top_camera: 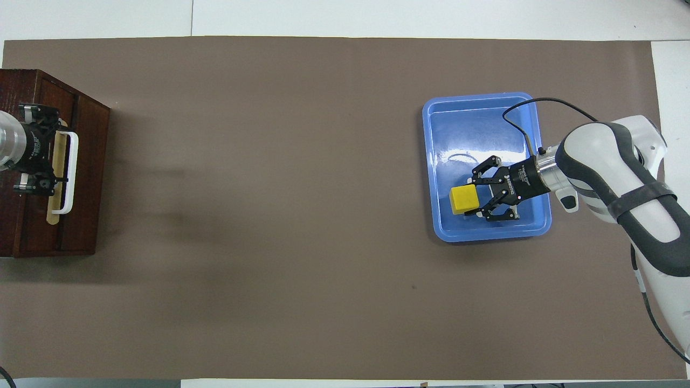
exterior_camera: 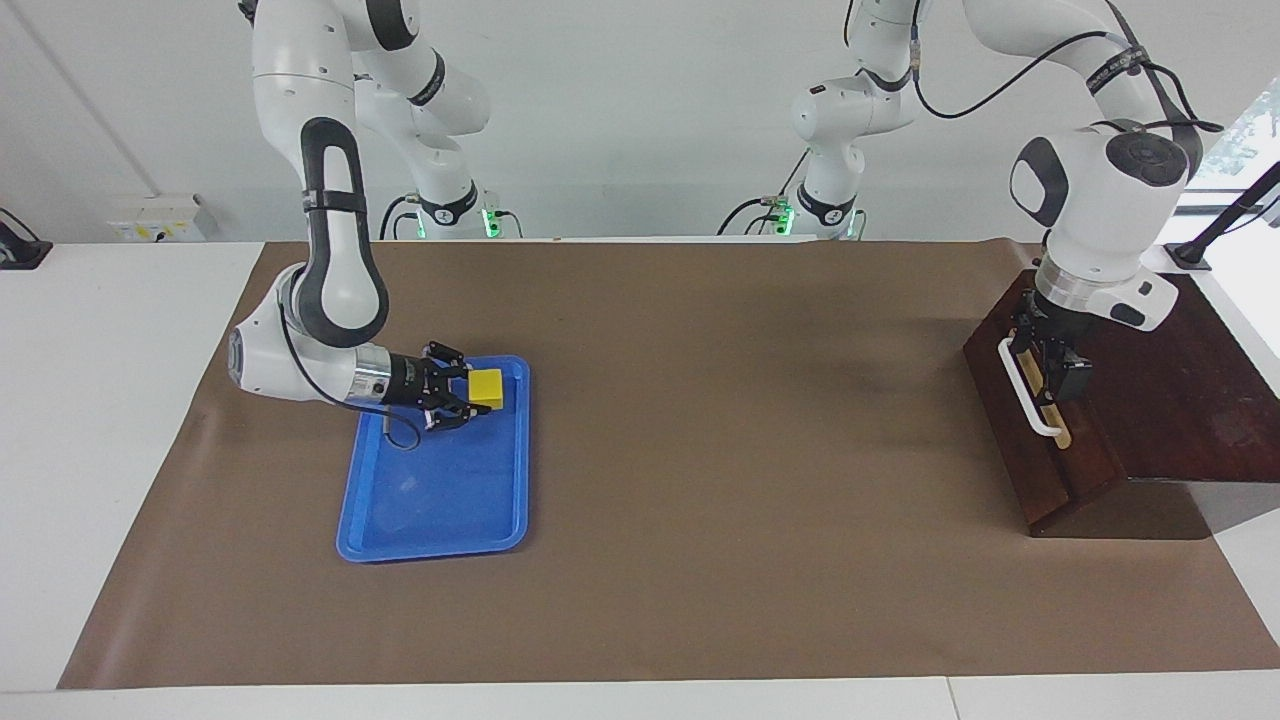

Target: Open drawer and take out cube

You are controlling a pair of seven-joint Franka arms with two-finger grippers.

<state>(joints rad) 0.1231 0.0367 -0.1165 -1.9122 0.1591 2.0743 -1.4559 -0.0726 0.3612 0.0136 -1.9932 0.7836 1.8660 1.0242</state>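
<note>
Sitting between right end effector [exterior_camera: 470, 392] fingers: cube [exterior_camera: 487, 388].

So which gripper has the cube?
The right gripper, shut on the yellow cube over the blue tray; the left gripper is open at the drawer's handle.

Blue tray [exterior_camera: 400, 520] lies on brown table cover [exterior_camera: 700, 450].

Two glossy white arms with dark grey joint bands, each ending in a silver wrist collar and a black linkage claw: right claw [exterior_camera: 470, 398], left claw [exterior_camera: 1050, 365]. Black cables loop alongside them.
</note>
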